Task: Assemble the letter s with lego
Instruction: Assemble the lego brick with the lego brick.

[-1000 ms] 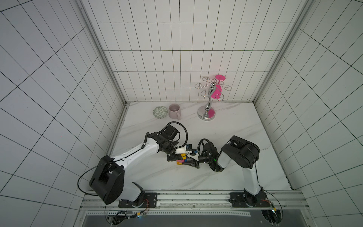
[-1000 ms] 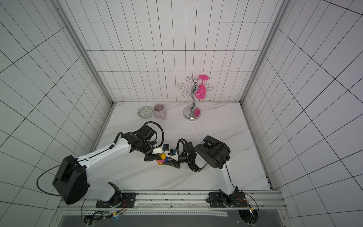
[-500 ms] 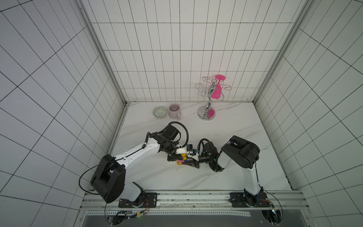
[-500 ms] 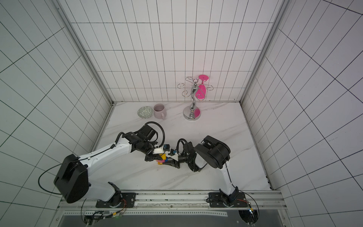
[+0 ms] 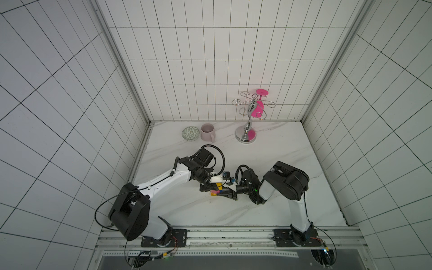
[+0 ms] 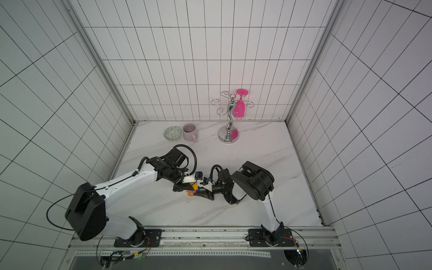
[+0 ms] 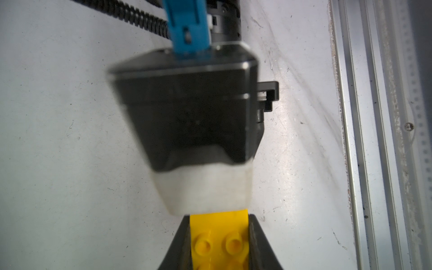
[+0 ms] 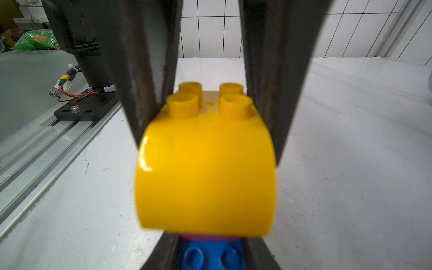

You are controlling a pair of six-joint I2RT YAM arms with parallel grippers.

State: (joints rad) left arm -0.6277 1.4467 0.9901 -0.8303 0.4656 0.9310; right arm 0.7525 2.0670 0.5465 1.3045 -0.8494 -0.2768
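Change: next to nothing over the last second; both grippers and the lego cluster sit where they were, and only the left arm's elbow looks a shade shifted.
Left side: the left gripper is clamped narrow on the studded end of the yellow brick, its fingers flat against both side walls.
Right side: the right gripper is clamped narrow on the blue brick; a pink brick sits between blue and yellow.
Location: mid-front of the marble table, between the two wrists; whether the cluster touches the surface cannot be told. The mug, patterned bowl and glass rack stand well apart at the back.
Handling: probably light, stiff, glossy plastic; the rounded yellow face would slip under a pad.
Hold: best taken on flat opposite side walls, near the joint being pressed.
Risk: levering or twisting could pop the stud joints apart; pressing likely needs to run straight along the studs.
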